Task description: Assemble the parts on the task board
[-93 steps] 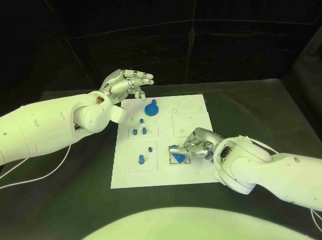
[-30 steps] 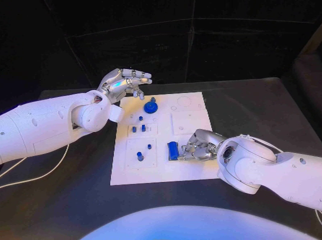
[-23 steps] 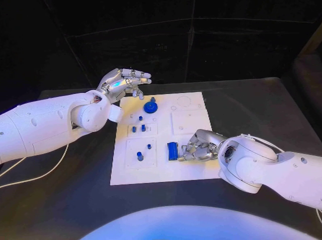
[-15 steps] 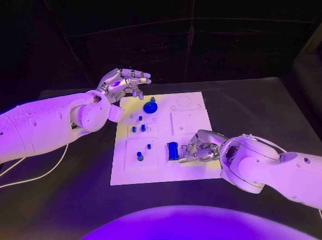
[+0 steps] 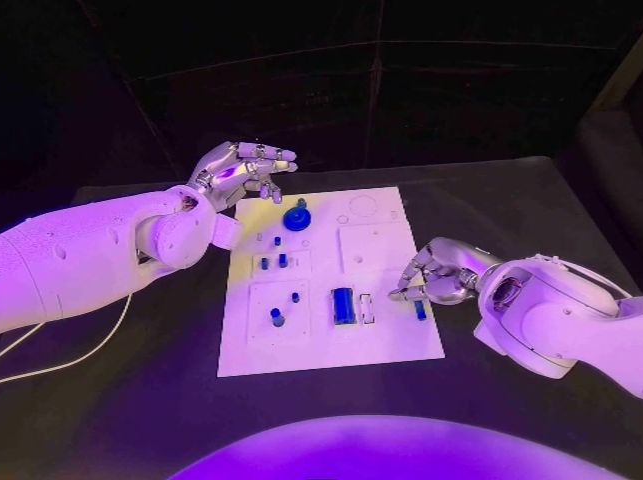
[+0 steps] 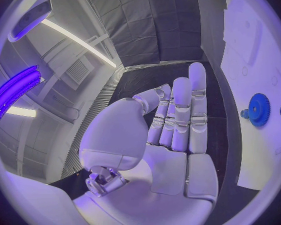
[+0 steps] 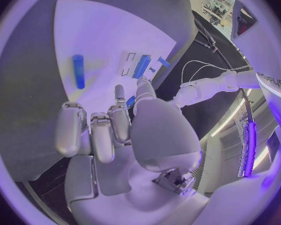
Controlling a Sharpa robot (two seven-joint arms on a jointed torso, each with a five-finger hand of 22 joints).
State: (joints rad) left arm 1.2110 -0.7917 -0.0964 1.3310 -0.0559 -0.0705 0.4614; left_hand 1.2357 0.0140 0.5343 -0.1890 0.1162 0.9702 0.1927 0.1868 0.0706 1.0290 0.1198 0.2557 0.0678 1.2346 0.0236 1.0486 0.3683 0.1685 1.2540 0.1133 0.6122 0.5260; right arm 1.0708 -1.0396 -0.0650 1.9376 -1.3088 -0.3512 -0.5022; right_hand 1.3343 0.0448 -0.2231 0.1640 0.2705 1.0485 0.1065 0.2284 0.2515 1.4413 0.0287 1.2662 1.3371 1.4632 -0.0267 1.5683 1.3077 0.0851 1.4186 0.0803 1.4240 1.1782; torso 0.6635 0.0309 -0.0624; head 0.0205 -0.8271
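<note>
task board (image 5: 386, 335): white plate mid-table, several parts seated, task seems about midway | blue block (image 5: 343, 305) lies on the board near its front middle | small blue pin (image 5: 419, 311) loose, just beside right hand (image 5: 439, 275), fingers curled, apparently grasping nothing | left hand (image 5: 242, 168) raised past the board's far-left corner, fingers bent, holding nothing | blue gear (image 5: 297, 216) near it

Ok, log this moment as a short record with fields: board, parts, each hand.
board: white task board in the middle of the black table
gear: blue gear at the board's far end
block: blue block lying on the board, apart from the right hand
rod: small blue rod on the board beside the right hand
left hand: left hand raised beyond the board's far left corner, holding nothing
right hand: right hand at the board's right edge, fingers curled, holding nothing
</note>
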